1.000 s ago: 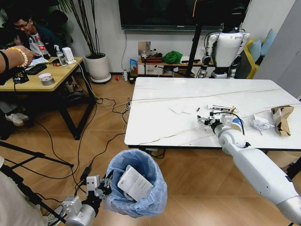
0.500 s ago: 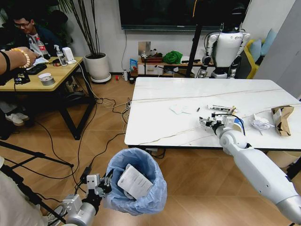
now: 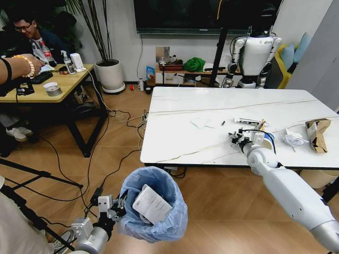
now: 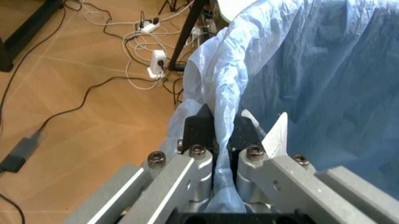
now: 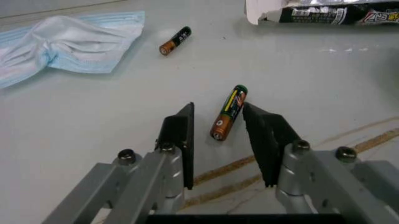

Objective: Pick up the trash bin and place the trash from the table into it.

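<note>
While the left claw (image 4: 223, 128) pinches the trash bin (image 3: 153, 210), the right claw (image 5: 218, 135) straddles a battery (image 5: 228, 112), closing.

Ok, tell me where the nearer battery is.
The battery lies on the table between the right tool's closing fingers, with the face mask beyond.

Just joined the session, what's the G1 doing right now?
It's clearing a table into a trash bin. The left gripper is shut on the bin's blue liner at the rim, holding the bin low beside the table's near edge; a white paper is already inside. The right gripper is closing over the tabletop, its fingers straddling a small battery. A second battery, a face mask and a crumpled brown paper bag lie on the table.
</note>
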